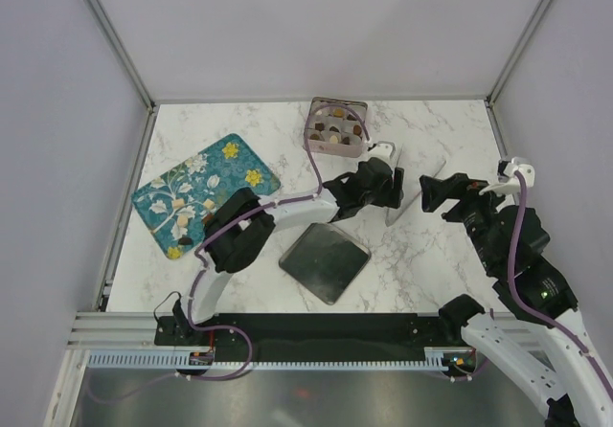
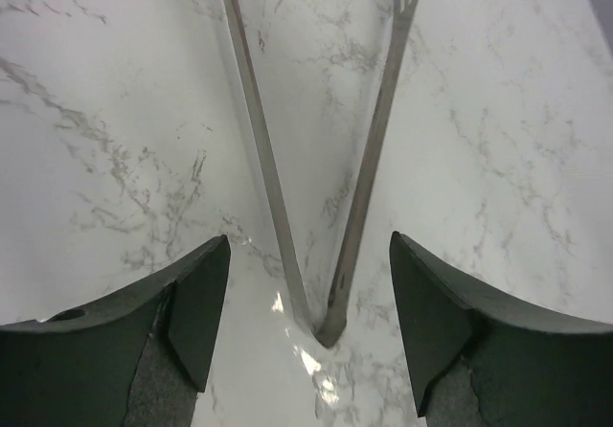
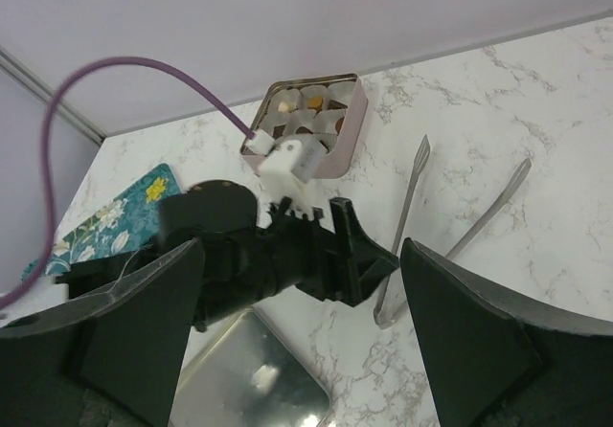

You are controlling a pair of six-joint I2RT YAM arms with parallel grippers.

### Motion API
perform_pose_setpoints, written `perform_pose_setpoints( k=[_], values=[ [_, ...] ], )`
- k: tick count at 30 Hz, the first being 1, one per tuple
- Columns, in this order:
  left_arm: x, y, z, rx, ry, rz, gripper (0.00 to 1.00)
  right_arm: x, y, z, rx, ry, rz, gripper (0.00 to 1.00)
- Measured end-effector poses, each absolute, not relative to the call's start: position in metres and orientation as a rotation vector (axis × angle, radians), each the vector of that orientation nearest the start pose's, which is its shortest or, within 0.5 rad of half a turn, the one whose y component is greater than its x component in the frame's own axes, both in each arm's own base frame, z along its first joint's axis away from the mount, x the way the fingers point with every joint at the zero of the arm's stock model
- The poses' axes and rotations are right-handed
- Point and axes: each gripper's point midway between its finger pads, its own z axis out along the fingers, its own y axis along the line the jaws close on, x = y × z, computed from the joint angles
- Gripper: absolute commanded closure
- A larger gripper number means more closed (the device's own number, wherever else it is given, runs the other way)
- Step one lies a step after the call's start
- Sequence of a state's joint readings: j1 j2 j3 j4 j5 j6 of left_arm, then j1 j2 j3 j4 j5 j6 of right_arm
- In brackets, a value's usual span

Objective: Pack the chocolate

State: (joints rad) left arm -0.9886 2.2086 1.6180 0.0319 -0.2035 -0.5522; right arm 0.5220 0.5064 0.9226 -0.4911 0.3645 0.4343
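Chocolate (image 1: 337, 113) lies in the tin (image 1: 309, 128), eleven o'clock of left gripper (image 1: 391, 186). Arm outstretched low, jaws apart astride tongs (image 2: 369, 173). Right gripper (image 1: 433, 197) likewise agape.

The tongs (image 2: 271, 168) are cut off at the top edge

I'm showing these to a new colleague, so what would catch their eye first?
The teal floral tray at the left stands out against the white marble table. At the far middle sits a square tin holding chocolates. Metal tongs lie by the open left gripper, with the open right gripper close by.
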Motion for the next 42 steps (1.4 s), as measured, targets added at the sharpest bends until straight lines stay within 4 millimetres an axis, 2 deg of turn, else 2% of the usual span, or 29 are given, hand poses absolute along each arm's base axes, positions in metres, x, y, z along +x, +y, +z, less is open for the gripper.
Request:
perform_pose_setpoints(
  k=[3, 5, 7, 8, 10, 12, 15, 18, 21, 23, 26, 29, 32, 36, 40, 42],
  values=[
    [0.338, -0.481, 0.130, 0.354, 2.103, -0.699, 0.16, 0.225, 0.075, 0.336, 0.187, 1.668, 0.405, 0.08],
    [0.335, -0.465, 0.177, 0.330, 2.034, -0.719, 0.04, 0.227, 0.077, 0.330, 0.169, 1.698, 0.382, 0.09],
    [0.329, -0.443, 0.218, 0.303, 1.984, -0.735, 0.00, 0.231, 0.081, 0.319, 0.141, 1.745, 0.366, 0.12],
    [0.326, -0.429, 0.241, 0.280, 1.953, -0.741, 0.00, 0.233, 0.085, 0.312, 0.124, 1.774, 0.363, 0.13],
    [0.321, -0.394, 0.272, 0.231, 1.912, -0.735, 0.00, 0.238, 0.093, 0.299, 0.096, 1.829, 0.367, 0.18],
    [0.316, -0.358, 0.286, 0.183, 1.891, -0.714, 0.00, 0.245, 0.105, 0.276, 0.066, 1.911, 0.373, 0.23],
    [0.304, -0.297, 0.276, 0.114, 1.920, -0.654, 0.00, 0.253, 0.123, 0.239, 0.024, 2.043, 0.385, 0.31],
    [0.288, -0.248, 0.241, 0.075, 1.992, -0.581, 0.00, 0.260, 0.138, 0.201, 0.007, 2.176, 0.386, 0.34],
    [0.261, -0.219, 0.205, 0.093, 2.069, -0.532, 0.01, 0.264, 0.148, 0.166, 0.050, 2.298, 0.379, 0.36],
    [0.245, -0.207, 0.192, 0.105, 2.092, -0.530, 0.01, 0.263, 0.154, 0.143, 0.094, 2.370, 0.376, 0.38],
    [0.232, -0.197, 0.184, 0.115, 2.101, -0.540, 0.03, 0.250, 0.160, 0.109, 0.151, 2.459, 0.363, 0.39],
    [0.226, -0.198, 0.176, 0.134, 2.121, -0.562, 0.05, 0.232, 0.164, 0.080, 0.156, 2.536, 0.319, 0.37],
    [0.221, -0.201, 0.160, 0.153, 2.171, -0.568, 0.08, 0.225, 0.177, 0.065, 0.070, 2.566, 0.303, 0.36],
    [0.216, -0.208, 0.143, 0.179, 2.236, -0.580, 0.11, 0.233, 0.201, 0.061, -0.106, 2.526, 0.332, 0.36],
    [0.214, -0.209, 0.126, 0.175, 2.287, -0.593, 0.12, 0.256, 0.217, 0.061, -0.256, 2.445, 0.341, 0.37],
    [0.211, -0.207, 0.114, 0.155, 2.323, -0.615, 0.12, 0.264, 0.227, 0.054, -0.341, 2.431, 0.347, 0.38]
  ],
)
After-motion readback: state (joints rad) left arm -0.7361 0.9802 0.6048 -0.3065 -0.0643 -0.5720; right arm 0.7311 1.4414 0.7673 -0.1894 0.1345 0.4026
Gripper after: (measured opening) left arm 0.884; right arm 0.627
